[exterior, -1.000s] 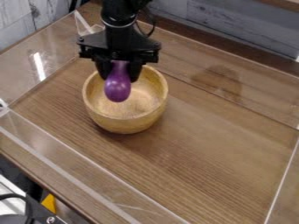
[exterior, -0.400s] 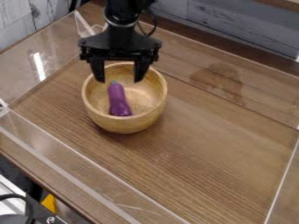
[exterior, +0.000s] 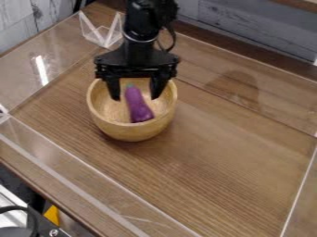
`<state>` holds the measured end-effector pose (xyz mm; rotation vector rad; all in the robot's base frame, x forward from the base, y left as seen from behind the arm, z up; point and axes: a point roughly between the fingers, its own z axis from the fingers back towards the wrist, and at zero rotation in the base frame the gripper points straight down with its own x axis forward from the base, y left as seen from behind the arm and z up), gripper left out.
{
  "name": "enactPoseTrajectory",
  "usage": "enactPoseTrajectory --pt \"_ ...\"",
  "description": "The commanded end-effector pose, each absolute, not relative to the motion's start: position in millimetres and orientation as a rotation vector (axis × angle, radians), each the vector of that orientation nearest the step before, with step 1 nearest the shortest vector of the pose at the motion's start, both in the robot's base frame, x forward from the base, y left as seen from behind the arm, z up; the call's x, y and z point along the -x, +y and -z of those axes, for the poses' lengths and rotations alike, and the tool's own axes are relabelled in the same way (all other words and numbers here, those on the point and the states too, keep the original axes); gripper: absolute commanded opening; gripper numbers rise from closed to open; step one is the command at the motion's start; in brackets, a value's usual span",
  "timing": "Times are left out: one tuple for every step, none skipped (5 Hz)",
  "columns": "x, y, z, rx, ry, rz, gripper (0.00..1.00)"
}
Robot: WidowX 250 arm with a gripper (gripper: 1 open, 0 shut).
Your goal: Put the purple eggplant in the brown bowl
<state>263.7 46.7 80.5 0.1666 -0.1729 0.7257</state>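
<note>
Hovering my hand (exterior: 137, 85) over the brown bowl (exterior: 104, 118), fingers spread, grasping nothing | purple eggplant (exterior: 139, 104) lying inside the bowl, toward its 5 o'clock side | bowl on wooden worktop (exterior: 235, 148), toward its 10 o'clock part

camera | high front view | angled down | table (exterior: 235, 139) mid-range

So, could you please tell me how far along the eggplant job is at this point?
Done: the eggplant lies inside the bowl, free of the gripper. In hand: nothing; the gripper hangs open just above the eggplant, fingers spread to either side of it. Left: probably only lifting the arm clear of the bowl.
</note>
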Motion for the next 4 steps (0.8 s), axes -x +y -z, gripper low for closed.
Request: enactPoseTrajectory --pt "-274.4 45.2 -92.4 -0.157 -0.204 -0.781 1.00" --pt "-278.8 36.2 -102.3 -0.144 -0.205 -0.713 1.00" --pt "-285.1 24.8 -114.4 -0.124 -0.205 -0.647 1.00" --pt "-285.5 26.5 -120.3 -0.110 -0.209 -0.620 1.00"
